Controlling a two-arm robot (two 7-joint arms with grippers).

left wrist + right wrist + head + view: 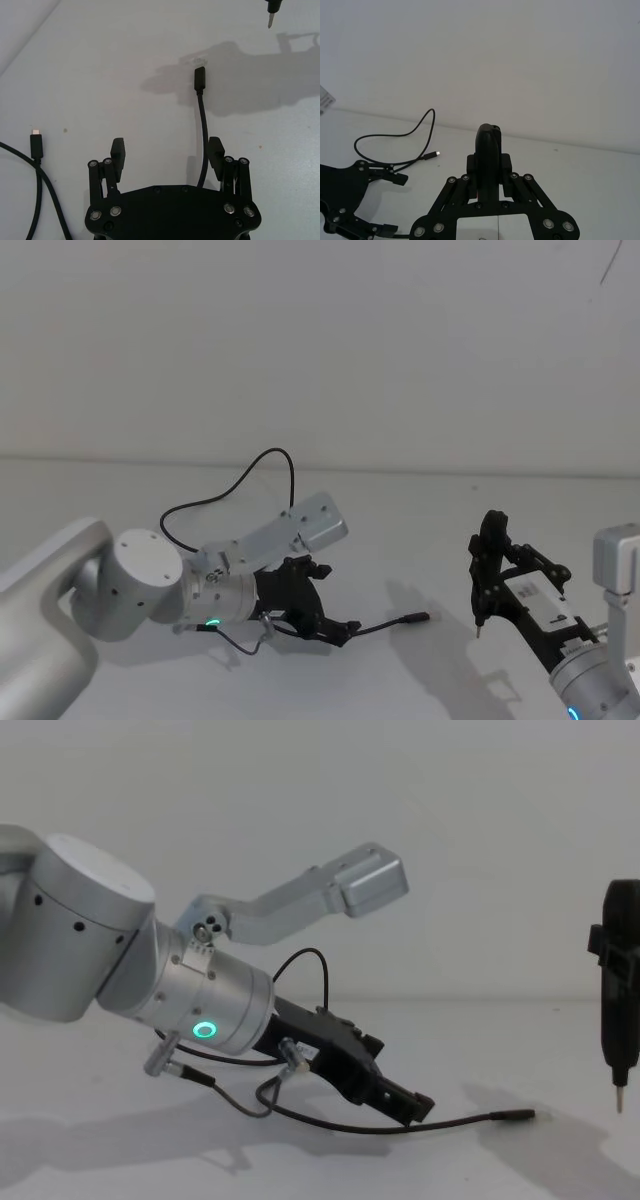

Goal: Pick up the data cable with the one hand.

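Note:
The data cable (247, 478) is a thin black cord looping across the white table (420, 530). One slim plug (415, 619) lies just beyond my left gripper (332, 598). That gripper is low over the table and open. In the left wrist view the data cable (202, 125) runs between the gripper's (166, 150) spread fingers, close to one finger (216, 152); the other plug (36, 145) lies off to the side. From the chest, the data cable (450, 1123) passes under the left gripper (410, 1104). My right gripper (490, 550) is at the right, shut on an upright black tool (487, 137).
The tool's pointed metal tip (478, 630) hangs just above the table, right of the cable's plug. The left arm's silver wrist has a green ring light (205, 1030), and a grey bracket (365, 880) sticks out above it. A plain white wall (320, 340) stands behind.

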